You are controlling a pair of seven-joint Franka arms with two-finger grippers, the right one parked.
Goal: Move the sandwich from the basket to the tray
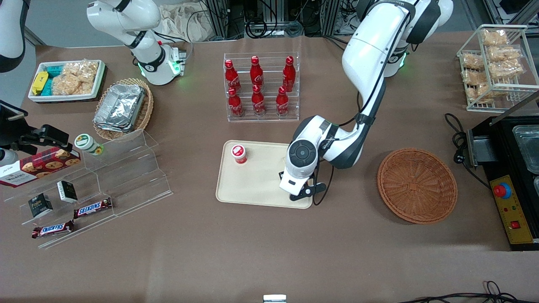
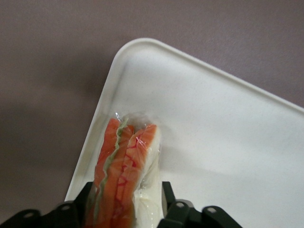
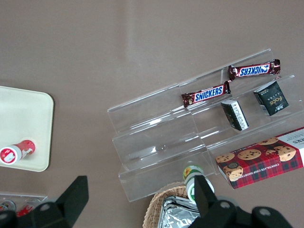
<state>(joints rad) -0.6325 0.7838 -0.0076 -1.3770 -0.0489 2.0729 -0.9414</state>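
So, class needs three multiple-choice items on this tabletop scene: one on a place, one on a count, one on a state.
1. Where is the sandwich?
A. in the basket
B. over a corner of the tray
C. on the acrylic steps

2. How many red bottles stand in the clear rack?
A. four
B. six
C. eight

3. What is the basket's state?
A. empty
B. holds bottles
C. holds foil containers

Answers:
1 B, the gripper holds it above the tray.
2 B, the red bottles stand in two rows of three.
3 A, the basket shows only weave.
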